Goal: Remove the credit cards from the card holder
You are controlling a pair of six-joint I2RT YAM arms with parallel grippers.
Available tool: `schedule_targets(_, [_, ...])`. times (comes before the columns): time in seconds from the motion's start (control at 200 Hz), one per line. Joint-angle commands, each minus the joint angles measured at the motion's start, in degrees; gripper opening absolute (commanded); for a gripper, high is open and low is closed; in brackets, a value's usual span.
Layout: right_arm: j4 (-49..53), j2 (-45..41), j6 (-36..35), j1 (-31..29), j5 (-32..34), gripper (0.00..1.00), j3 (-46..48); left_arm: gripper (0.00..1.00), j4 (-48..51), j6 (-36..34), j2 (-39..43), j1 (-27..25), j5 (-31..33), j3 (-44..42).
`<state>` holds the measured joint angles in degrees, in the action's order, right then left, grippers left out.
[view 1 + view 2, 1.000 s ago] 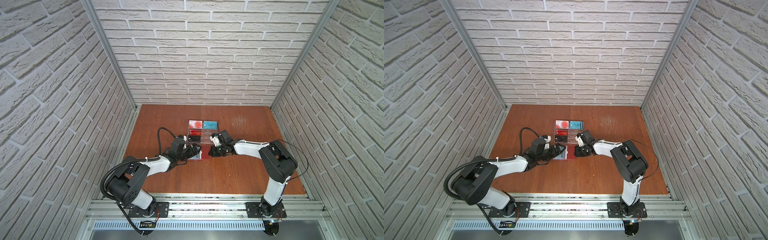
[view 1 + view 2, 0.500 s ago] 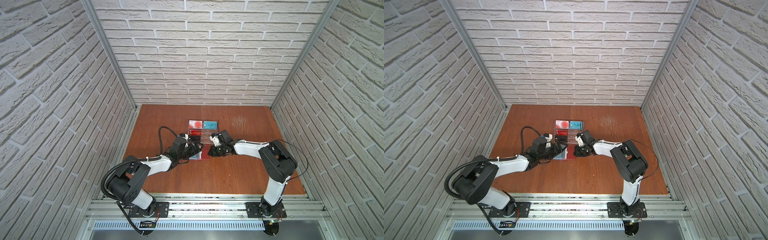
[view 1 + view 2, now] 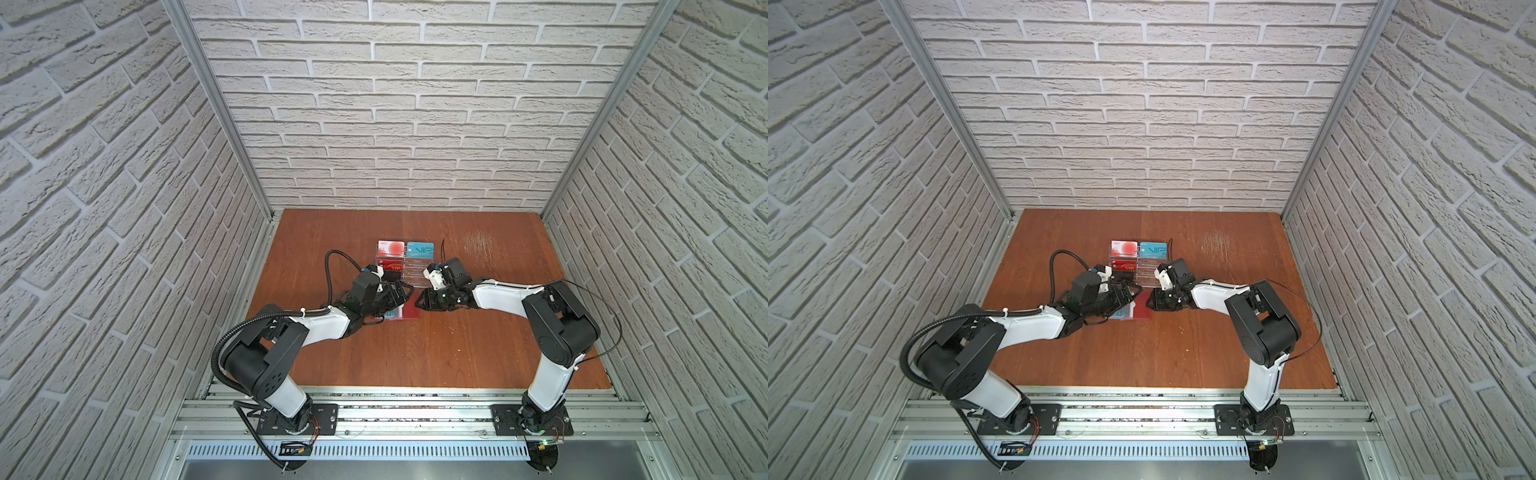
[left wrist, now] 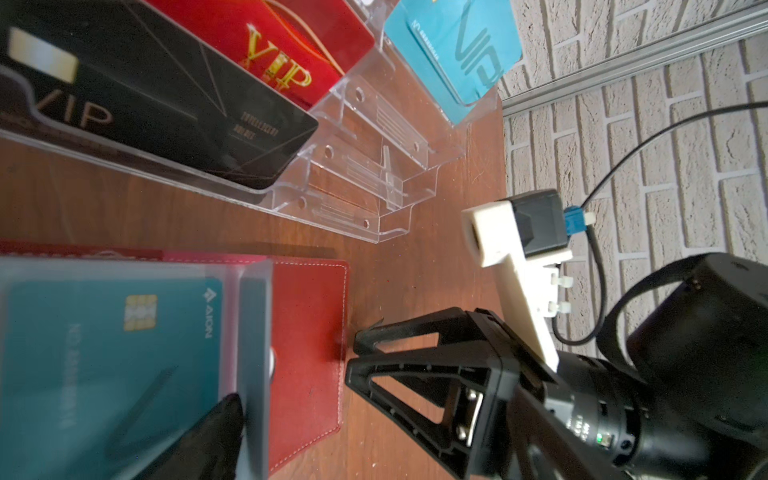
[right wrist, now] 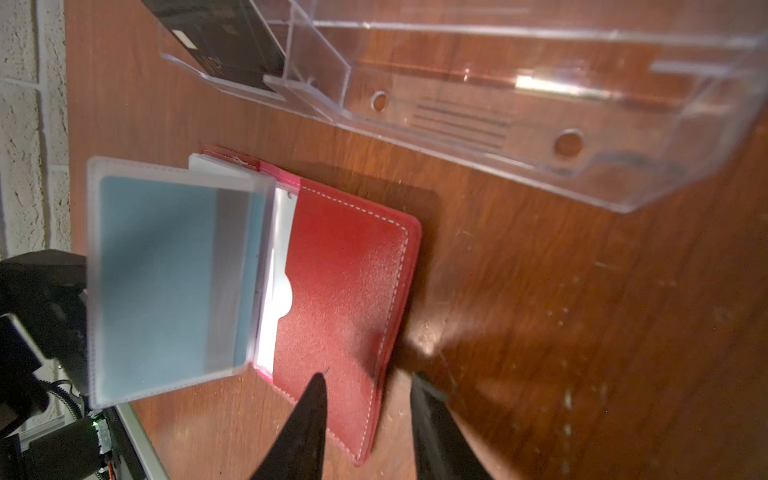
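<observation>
The red card holder (image 3: 409,309) (image 3: 1142,309) lies open on the wooden table between my two grippers. A clear sleeve page with a teal credit card (image 4: 104,353) (image 5: 166,270) in it stands up from the red cover (image 5: 345,282). My left gripper (image 3: 395,297) (image 3: 1123,297) is open over the sleeve side, and one of its fingertips (image 4: 224,419) rests on the sleeve's edge. My right gripper (image 5: 365,376) (image 3: 420,302) (image 4: 357,353) is open. One of its jaws is over the cover and the other is just off the cover's outer edge.
A clear acrylic tiered stand (image 3: 405,266) (image 4: 374,166) (image 5: 540,104) sits just behind the holder. It holds black, red and teal VIP cards and a red-and-white card. Brick walls close in three sides of the table.
My right gripper's jaws have parted at the red cover's edge. My left gripper has shifted slightly further over the holder, staying wide open.
</observation>
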<state>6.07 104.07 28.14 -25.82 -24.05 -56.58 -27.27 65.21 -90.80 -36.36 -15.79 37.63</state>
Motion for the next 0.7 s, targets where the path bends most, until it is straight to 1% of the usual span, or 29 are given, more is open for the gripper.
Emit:
schedule_targets(0.0, [-0.79, -3.42, 0.16, 1.15, -0.47, 0.40, 1.19, 0.98, -2.53, 0.09, -1.02, -0.75, 0.91, 1.88])
schedule_targets(0.115, [-0.74, -4.87, 0.08, 2.15, 0.45, 0.53, 2.15, 0.98, -3.12, 0.61, -1.79, -1.03, 1.03, 2.25])
schedule_targets(0.175, [-0.76, -5.44, 0.03, 2.56, 0.62, 0.58, 2.47, 0.98, -3.32, 0.79, -1.89, -0.86, 1.03, 2.36])
schedule_targets(0.215, [-0.88, -5.71, 0.07, 2.83, 0.63, 0.59, 2.69, 0.98, -3.11, 0.63, -1.67, -0.91, 1.03, 2.28])
schedule_targets(0.26, [-0.95, -5.94, 0.07, 3.04, 0.60, 0.60, 2.81, 0.98, -2.72, 0.45, -1.09, -0.74, 1.12, 2.10])
schedule_targets(0.34, [-1.36, -6.07, 0.16, 3.15, 0.50, 0.68, 3.05, 0.98, -2.10, 0.19, 0.13, -0.24, 1.15, 1.41])
schedule_targets(0.4, [-2.03, -6.21, 0.24, 3.15, 0.15, 0.72, 3.28, 0.98, -1.67, 0.02, 1.37, 0.29, 1.03, 0.56])
schedule_targets(0.485, [-4.02, -6.42, 0.68, 3.11, -1.08, 0.81, 3.99, 0.98, -0.85, -0.41, 3.42, 1.21, 1.18, -1.01])
schedule_targets(0.575, [-6.55, -6.16, 1.33, 2.82, -3.27, 0.83, 4.57, 0.98, -0.67, -0.48, 4.77, 2.27, 0.97, -2.59])
schedule_targets(0.695, [-9.89, -6.47, 1.99, 2.24, -5.08, 0.83, 5.50, 0.98, -1.85, 0.08, 5.26, 3.46, 0.06, -4.73])
